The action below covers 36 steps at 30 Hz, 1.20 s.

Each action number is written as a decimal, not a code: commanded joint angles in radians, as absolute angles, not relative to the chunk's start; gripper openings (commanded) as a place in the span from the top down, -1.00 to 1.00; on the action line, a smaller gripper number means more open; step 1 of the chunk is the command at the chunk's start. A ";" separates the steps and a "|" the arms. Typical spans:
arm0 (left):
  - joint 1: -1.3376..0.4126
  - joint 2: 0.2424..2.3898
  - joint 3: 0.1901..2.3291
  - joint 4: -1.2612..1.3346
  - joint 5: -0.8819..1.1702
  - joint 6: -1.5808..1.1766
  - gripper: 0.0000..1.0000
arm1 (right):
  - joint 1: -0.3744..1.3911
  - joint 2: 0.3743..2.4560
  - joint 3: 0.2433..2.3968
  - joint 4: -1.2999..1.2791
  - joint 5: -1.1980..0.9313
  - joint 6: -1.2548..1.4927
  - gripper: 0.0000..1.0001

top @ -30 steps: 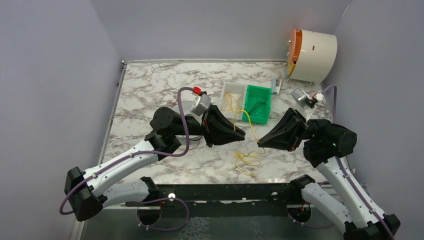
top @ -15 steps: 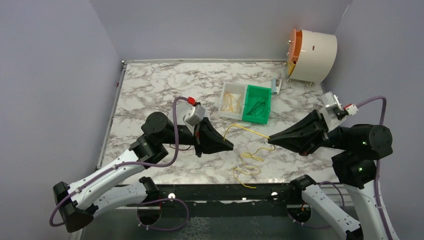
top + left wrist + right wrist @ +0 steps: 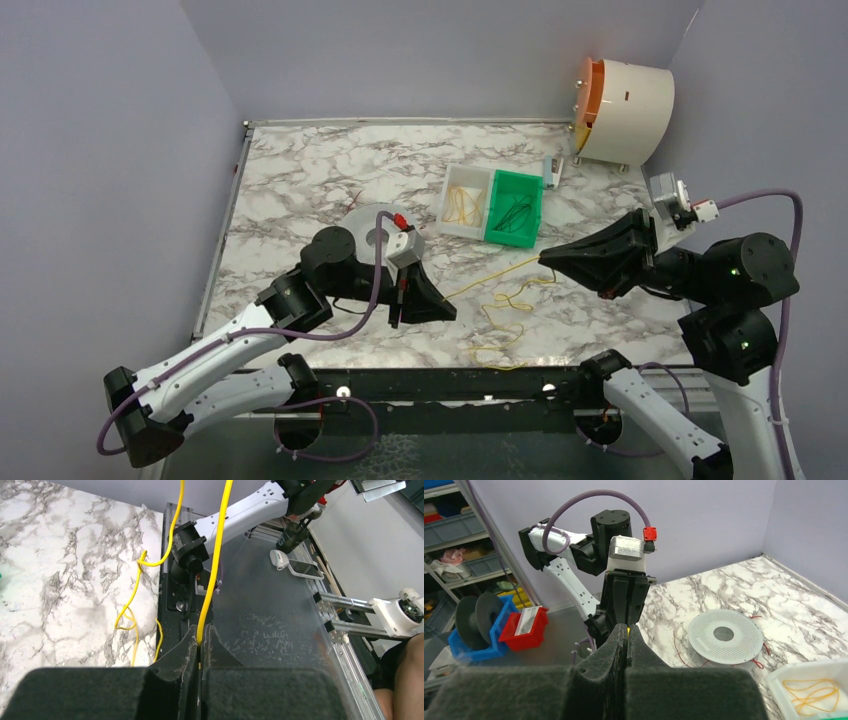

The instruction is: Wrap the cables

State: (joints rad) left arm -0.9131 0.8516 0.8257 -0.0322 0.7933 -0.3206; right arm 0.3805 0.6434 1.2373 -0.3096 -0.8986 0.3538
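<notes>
The white-and-grey marbled tabletop (image 3: 300,180) carries everything; the landmark on it is the green plastic bin (image 3: 514,208) toward its far right; behind that bin, in the far right corner, stands a large cream drum with an orange rim (image 3: 622,110); touching the bin's left side sits a white plastic tray (image 3: 463,200) with a small coil of yellow wire inside; dark thin wires lie in the green bin itself; well to the left of the bin, partly hidden behind the left arm, lies a flat grey perforated disc with a centre hole (image 3: 724,633), thin red wire strands trailing from under it.

In front of the bin, the long thin bright yellow cable (image 3: 495,275) runs taut between the two tools, its slack dropping in loose loops toward the table's near edge; the left gripper (image 3: 447,306), near-left of the bin, is clenched on one end, the strand rising from between its black foam pads (image 3: 172,680); the right gripper (image 3: 547,257), just in front of the bin's right corner, is clamped partway along the cable, a sliver of yellow showing between its closed fingers (image 3: 599,680).
</notes>
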 commanded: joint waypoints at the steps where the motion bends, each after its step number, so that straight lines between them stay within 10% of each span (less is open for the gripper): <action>1: -0.917 0.853 0.840 -0.129 0.803 -0.270 0.82 | 0.385 0.648 1.246 -0.292 -0.873 0.347 0.98; 14: -0.917 0.773 0.893 -0.210 0.439 -0.222 -0.53 | 0.385 0.651 1.195 -0.353 -0.836 0.315 0.98; 36: -0.925 1.003 0.975 -0.547 -0.355 -0.228 -0.94 | 0.384 0.610 1.066 -0.439 -0.351 0.337 0.97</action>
State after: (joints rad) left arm -0.9146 0.9684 0.9432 -0.4908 -0.1368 -0.2169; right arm 0.3805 0.6235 1.0920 -0.4210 -0.4580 0.3164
